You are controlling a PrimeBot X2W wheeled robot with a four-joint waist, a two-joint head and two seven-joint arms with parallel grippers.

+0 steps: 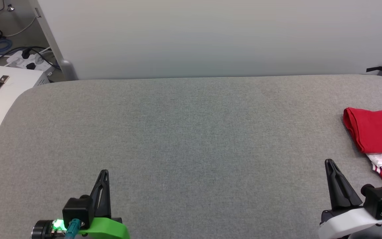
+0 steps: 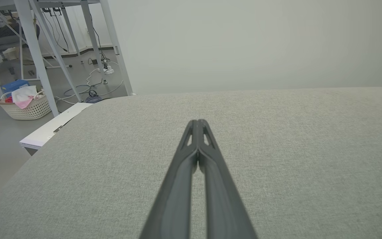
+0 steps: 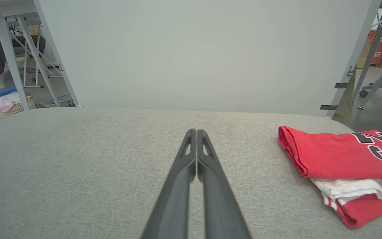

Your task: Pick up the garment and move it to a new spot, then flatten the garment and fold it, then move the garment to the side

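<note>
Nearest us, over the grey padded table (image 1: 191,139), our left gripper (image 1: 104,174) sits at the lower left, its two dark fingers pressed together and holding nothing; our right gripper (image 1: 329,162), at the lower right, is likewise closed tip to tip and empty; just beyond it and to the right, the garment (image 1: 373,131) lies folded at the table's right side, red on top, a white striped-trim sleeve showing beneath, apart from both grippers; behind the table stands a pale panel (image 1: 211,36).
</note>
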